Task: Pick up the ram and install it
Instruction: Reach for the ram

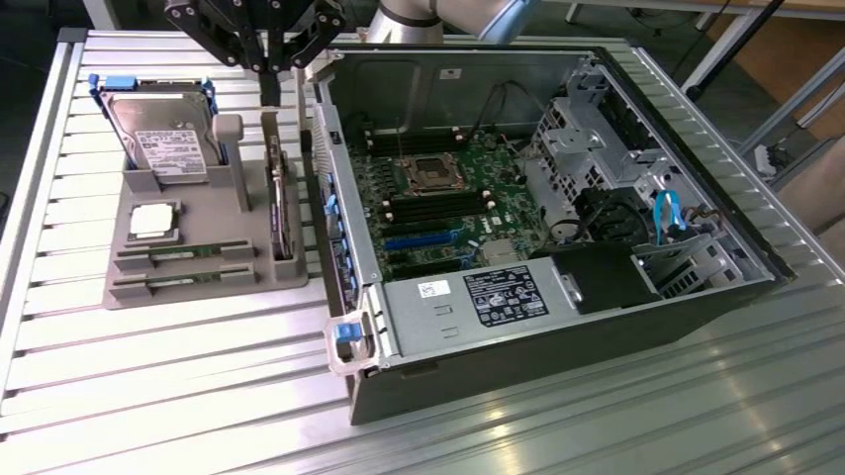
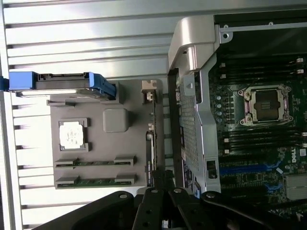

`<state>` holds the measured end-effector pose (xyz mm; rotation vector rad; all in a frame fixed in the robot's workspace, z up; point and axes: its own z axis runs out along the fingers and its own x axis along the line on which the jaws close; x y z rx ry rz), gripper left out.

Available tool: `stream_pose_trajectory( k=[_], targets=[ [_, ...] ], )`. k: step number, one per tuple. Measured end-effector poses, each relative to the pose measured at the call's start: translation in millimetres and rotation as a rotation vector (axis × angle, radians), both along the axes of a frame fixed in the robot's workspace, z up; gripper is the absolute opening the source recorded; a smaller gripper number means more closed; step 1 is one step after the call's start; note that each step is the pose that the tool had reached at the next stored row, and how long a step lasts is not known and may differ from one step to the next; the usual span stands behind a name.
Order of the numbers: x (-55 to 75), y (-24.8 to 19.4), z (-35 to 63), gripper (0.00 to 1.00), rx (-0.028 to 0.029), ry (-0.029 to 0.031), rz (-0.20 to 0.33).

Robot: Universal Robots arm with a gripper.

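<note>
Exterior view: jaws clenched (tight together) above grey tray (image 1: pixel 218 226), ram (image 1: pixel 185 254) in its slots.

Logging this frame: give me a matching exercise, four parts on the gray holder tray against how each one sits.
Things:
1. hard drive
2. processor chip
3. ram sticks
4. expansion card

States:
A. standing on edge along the side of the tray nearest the computer case
B. standing on long edges in two parallel slots
C. propped up in a blue carrier
D. lying flat in a square recess

Pairs: 1-C, 2-D, 3-B, 4-A
</note>
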<state>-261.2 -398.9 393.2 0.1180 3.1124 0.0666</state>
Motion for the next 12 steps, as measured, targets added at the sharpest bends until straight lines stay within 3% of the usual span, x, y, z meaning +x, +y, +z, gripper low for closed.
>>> stream_pose_trajectory(
  k=[12],
  targets=[
    [-9.0,0.0,0.0,0.10,-0.0001,0.0000,0.000]
  ],
)
